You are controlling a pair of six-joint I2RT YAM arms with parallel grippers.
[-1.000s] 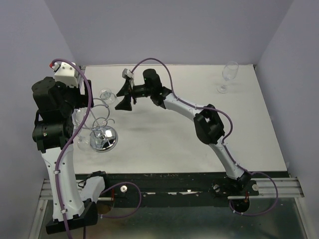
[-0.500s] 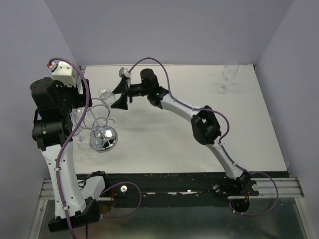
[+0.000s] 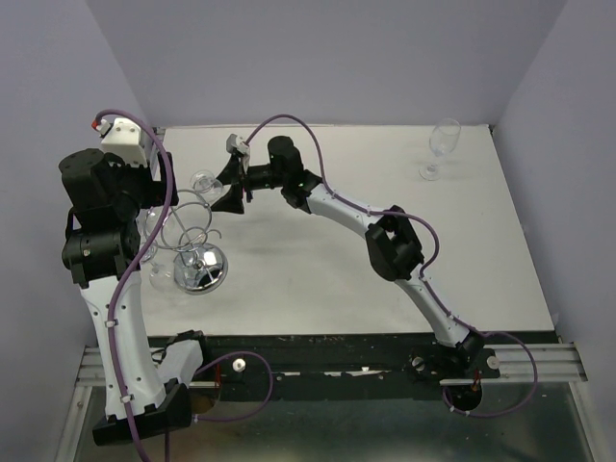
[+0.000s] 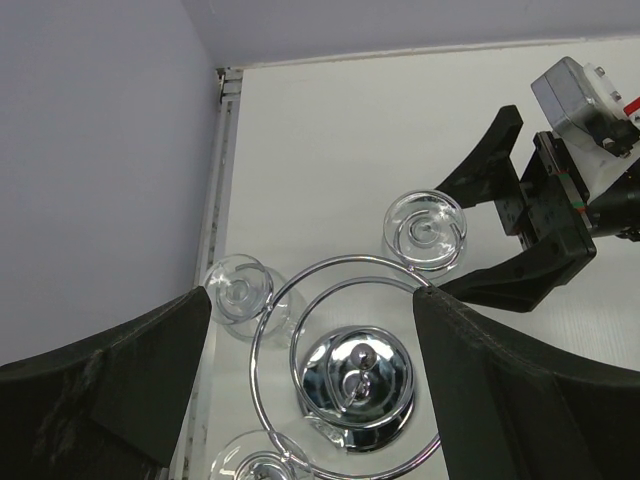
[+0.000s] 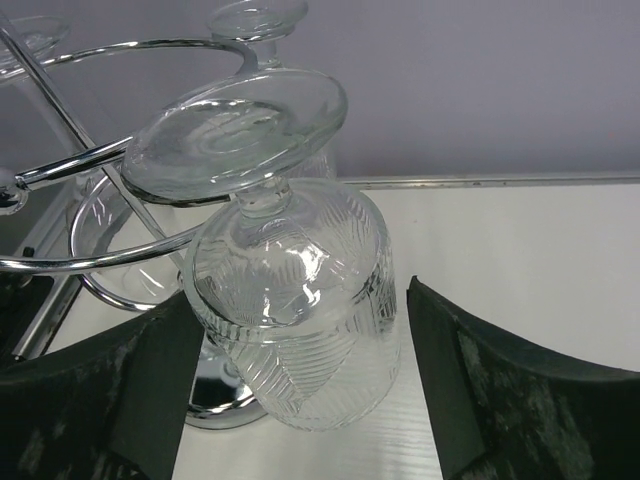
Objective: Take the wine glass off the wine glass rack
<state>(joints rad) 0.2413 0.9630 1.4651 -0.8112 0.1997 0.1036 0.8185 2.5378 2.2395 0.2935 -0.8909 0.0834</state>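
Far left, up high: the left gripper (image 4: 312,296), right over the wine glass rack (image 3: 199,268). Spread wide, holding nothing, touching nothing.

Below it: a shiny round base on the white table (image 3: 385,269), a thin rod straight up, wire rings on top. Two more glasses (image 4: 240,290) on the rings at the left side.

Next, at the back of the rack: the wine glass (image 5: 290,300). Hangs upside down, flat foot on top and resting on the wire ring, bowl pointing down at the table. Long way runs up and down, tipped just a little.

Then the right gripper (image 3: 229,185), stretched in from the right side. Open wide, one finger on each side of the bowl. Small gap at the right-hand finger (image 5: 500,390). Other finger just beside the glass, too close to tell if touching. Not pinching yet.

Far right, well apart, near the back corner: a standing wine glass (image 3: 438,149), upright on its foot.
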